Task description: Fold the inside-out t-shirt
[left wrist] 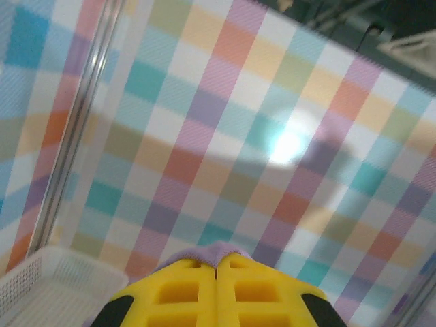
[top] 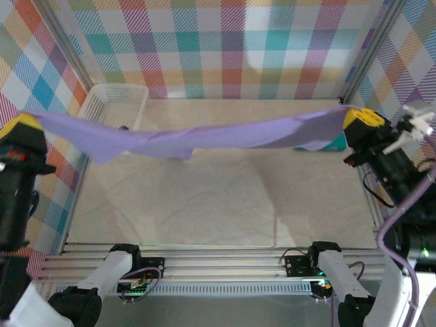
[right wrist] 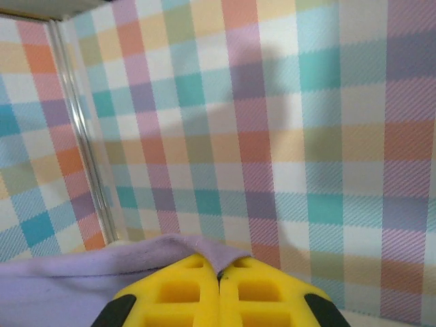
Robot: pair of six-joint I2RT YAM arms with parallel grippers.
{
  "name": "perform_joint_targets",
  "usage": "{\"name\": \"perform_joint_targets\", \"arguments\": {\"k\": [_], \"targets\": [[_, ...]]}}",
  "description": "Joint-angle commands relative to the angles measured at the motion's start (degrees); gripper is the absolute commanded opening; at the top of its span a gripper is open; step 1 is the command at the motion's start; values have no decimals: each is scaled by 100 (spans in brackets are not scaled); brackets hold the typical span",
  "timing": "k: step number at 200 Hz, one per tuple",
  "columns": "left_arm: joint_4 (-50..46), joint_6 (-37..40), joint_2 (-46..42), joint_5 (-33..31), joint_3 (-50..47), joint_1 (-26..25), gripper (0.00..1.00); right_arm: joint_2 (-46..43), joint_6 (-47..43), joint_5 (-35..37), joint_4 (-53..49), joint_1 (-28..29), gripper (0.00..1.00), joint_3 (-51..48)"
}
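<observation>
**Top external:** fixed high behind the arm bases (top: 126, 259), facing down and forward across the surface (top: 204, 204) to the checked walls (top: 231, 48).

**Wrist views:** each looks close over its own hand, left hand (left wrist: 216, 266) and right hand (right wrist: 219, 276) (yellow, at the bottom edge), toward those walls. All three share the t-shirt (top: 204, 139).

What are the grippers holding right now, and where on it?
Both hold the lavender t-shirt: left gripper shut on one end, right gripper on the opposite end, stretching it between them.
</observation>
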Motion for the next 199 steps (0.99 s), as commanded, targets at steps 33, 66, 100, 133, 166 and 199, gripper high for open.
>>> {"name": "perform_joint_targets", "arguments": {"k": [33, 66, 100, 133, 166, 199], "targets": [[15, 486, 513, -320, 1002, 60, 0, 99, -70, 10, -645, -7, 0, 991], [6, 713, 1536, -580, 1648, 9, 0, 586, -110, 12, -413, -5, 0, 1102], [304, 848, 2793, -601, 1620, 19, 0, 1382, -181, 22, 138, -11, 0, 763], [712, 890, 4119, -530, 1510, 34, 0, 2479, -166, -30, 935, 22, 0, 229], [1236, 913, 5775, -343, 1605, 58, 1, 4219, -346, 293, 1695, 332, 0, 116], [976, 823, 8414, 61, 3694, 70, 15, 6985, -365, 530, 1471, 425, 2, 1866]]}}
